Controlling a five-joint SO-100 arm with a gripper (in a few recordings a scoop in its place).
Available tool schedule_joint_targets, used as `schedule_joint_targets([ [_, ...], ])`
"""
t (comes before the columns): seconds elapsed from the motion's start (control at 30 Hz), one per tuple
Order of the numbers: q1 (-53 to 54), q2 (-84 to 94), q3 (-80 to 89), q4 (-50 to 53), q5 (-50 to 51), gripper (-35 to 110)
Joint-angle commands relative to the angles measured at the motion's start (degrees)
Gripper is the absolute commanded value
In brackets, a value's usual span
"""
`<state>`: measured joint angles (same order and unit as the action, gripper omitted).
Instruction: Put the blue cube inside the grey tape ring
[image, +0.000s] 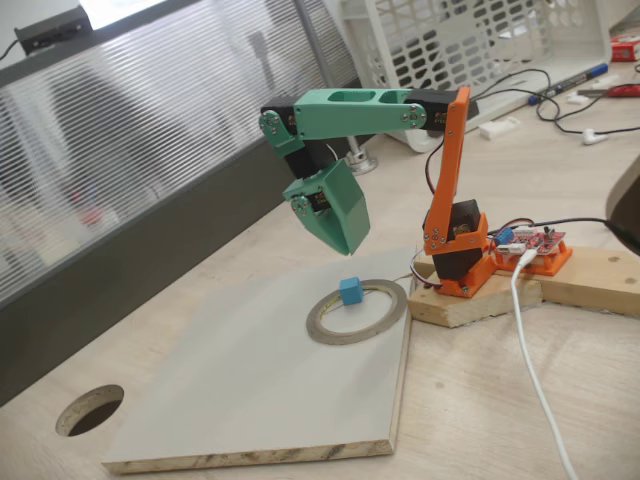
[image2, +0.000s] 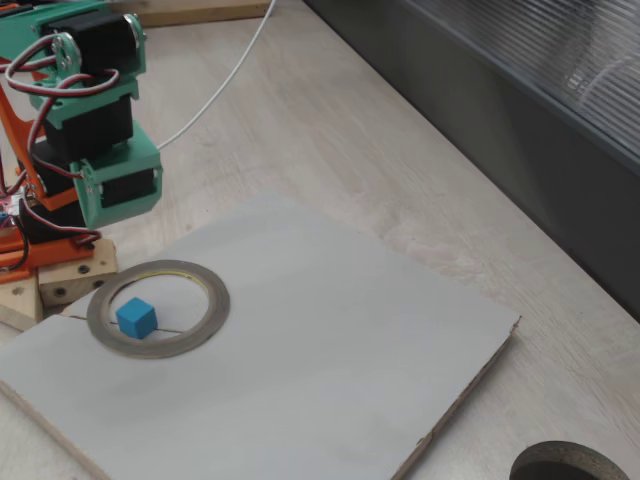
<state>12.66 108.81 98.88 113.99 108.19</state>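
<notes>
The blue cube rests on the white board inside the grey tape ring, close to the ring's inner edge on the arm's side. The ring lies flat on the board, near the corner closest to the arm's base. My green gripper hangs in the air above the ring, pointing down, well clear of the cube. Its jaws look closed together and hold nothing.
The white board lies on a wooden tabletop with a dark round hole beyond the board's far corner. The orange arm base stands on wooden blocks. A white cable trails beside it. A dark partition wall runs along one side.
</notes>
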Motion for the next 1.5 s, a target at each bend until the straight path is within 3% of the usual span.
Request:
schedule_joint_targets([
  [0.0, 0.4, 1.6, -0.5, 1.2, 0.2, 5],
  [0.3, 0.8, 14.3, 0.0, 1.2, -2.1, 5],
  [0.6, 0.8, 23.4, 16.4, 0.2, -2.1, 5],
  [0.77, 0.8, 28.7, 17.2, -5.8, -2.1, 5],
  [1.47, 0.4, 28.3, 17.4, -6.2, -1.7, 5],
])
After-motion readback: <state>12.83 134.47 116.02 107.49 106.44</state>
